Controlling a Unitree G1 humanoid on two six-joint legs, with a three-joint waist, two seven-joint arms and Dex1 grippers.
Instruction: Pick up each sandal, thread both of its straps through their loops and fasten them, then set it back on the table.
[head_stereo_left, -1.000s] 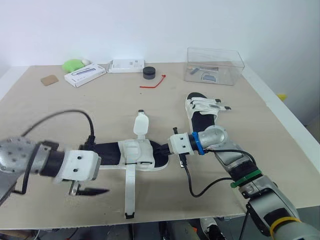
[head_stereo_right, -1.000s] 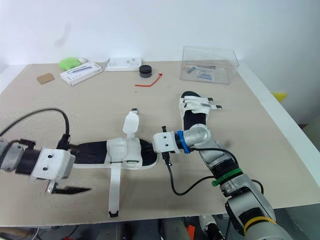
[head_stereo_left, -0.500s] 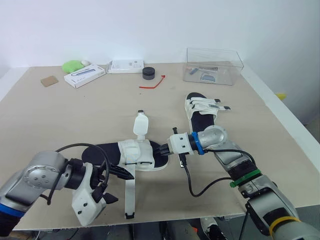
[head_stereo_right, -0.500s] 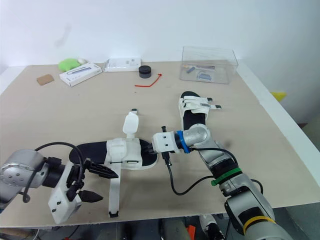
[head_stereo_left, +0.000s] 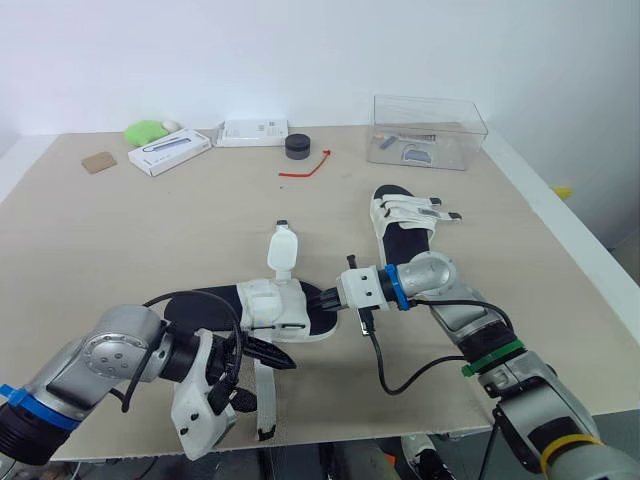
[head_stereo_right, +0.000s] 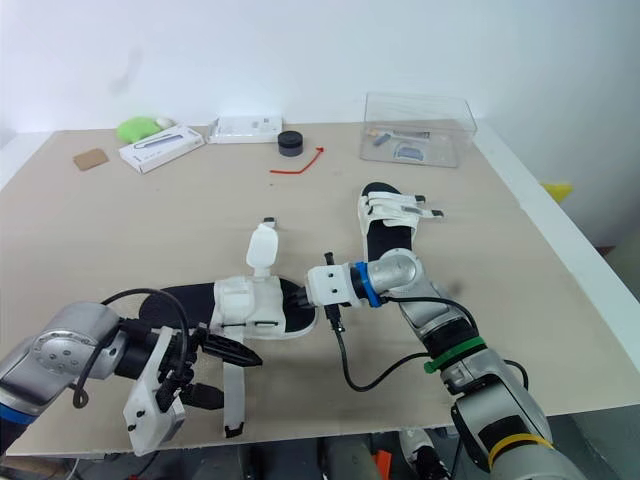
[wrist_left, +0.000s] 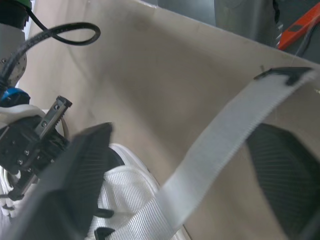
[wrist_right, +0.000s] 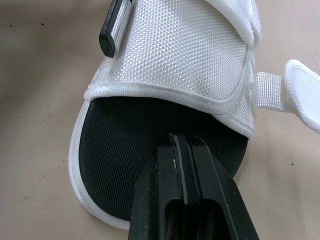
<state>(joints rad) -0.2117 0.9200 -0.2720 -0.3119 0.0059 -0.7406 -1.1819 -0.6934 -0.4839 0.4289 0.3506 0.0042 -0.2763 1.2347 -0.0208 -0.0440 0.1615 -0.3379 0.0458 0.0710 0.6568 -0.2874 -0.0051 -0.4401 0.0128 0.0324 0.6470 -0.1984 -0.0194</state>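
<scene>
Two sandals lie on the worktop (head_stereo_left: 120, 230). The near sandal (head_stereo_left: 275, 308) lies crosswise close to the front edge, black footbed w/ white mesh upper. Its long strap (head_stereo_left: 266, 410) is loose and runs flat toward the front edge, black tip at the end. Its short strap flap (head_stereo_left: 283, 250) points the other way, toward the far side. The far sandal (head_stereo_right: 388, 222) sits just to the R of centre, toe away from the robot, its strap ends poking out to the R.

L tool (head_stereo_right: 238, 378) is wide open, low over the worktop by the near sandal. In the L wrist view the long strap passes between its two fingers (wrist_left: 80, 170), neither one touching it, so nothing is gripped.

R tool (wrist_right: 183, 145) is fully closed, fingers pressed together, tips down on the black footbed at the near sandal's open end, just in front of the mesh upper. Nothing is pinched between them.

At the back of the worktop: clear plastic box (head_stereo_left: 428, 132) on the R, black round puck (head_stereo_left: 298, 146), red cord (head_stereo_left: 305, 166), two white cartons (head_stereo_left: 170, 150), a green object (head_stereo_left: 146, 130) and a brown square (head_stereo_left: 99, 160).
</scene>
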